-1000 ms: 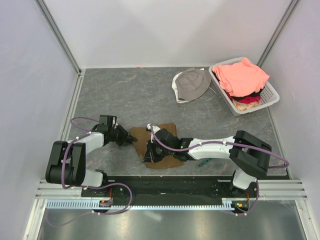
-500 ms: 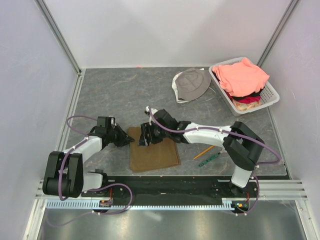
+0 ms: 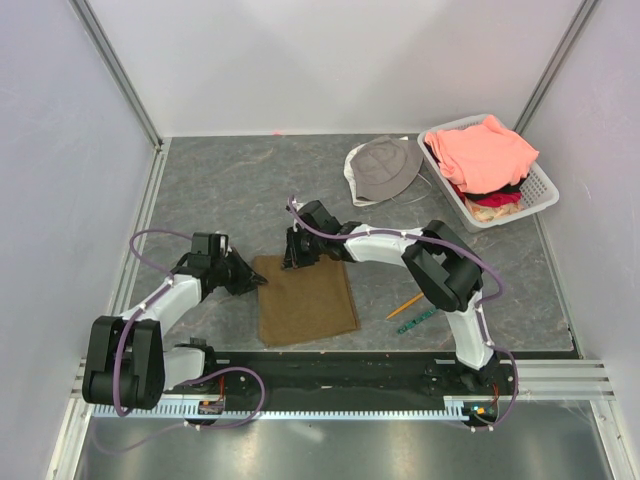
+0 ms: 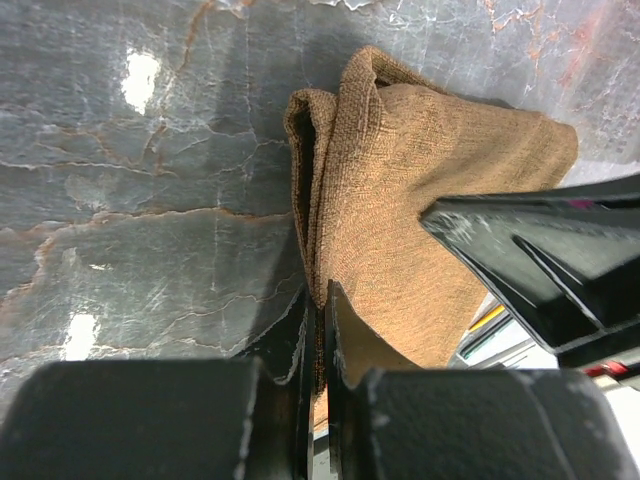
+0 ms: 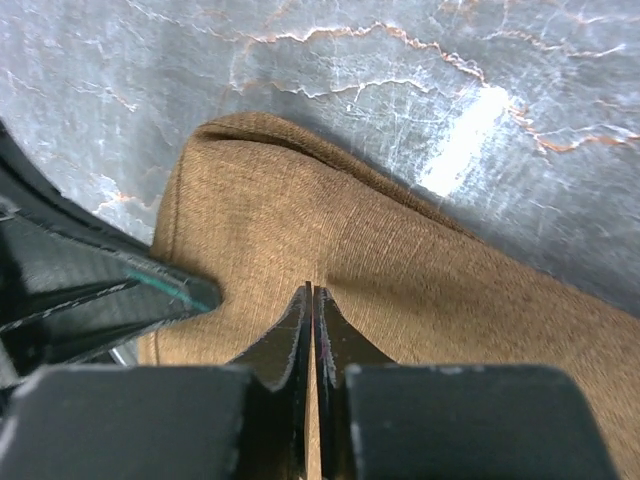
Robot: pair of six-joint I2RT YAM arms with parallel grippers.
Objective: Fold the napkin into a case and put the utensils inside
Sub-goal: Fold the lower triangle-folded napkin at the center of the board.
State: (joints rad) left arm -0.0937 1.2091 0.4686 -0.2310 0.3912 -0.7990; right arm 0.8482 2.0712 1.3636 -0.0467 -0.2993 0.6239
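The brown napkin lies flat as a folded rectangle near the table's front. My left gripper is shut on its far left corner; in the left wrist view the napkin has a doubled edge pinched between the fingertips of the gripper. My right gripper is at the far edge, and its wrist view shows the gripper shut, with the napkin puckering at the tips. The utensils lie to the right of the cloth: an orange pencil and a green patterned utensil.
A grey bucket hat lies at the back. A white basket holding salmon-pink clothes stands at the back right. Walls close in the table on three sides.
The napkin went from a rumpled shape to a flat rectangle. My right gripper moved from its near side to the far edge. The left gripper stayed at the left corner.
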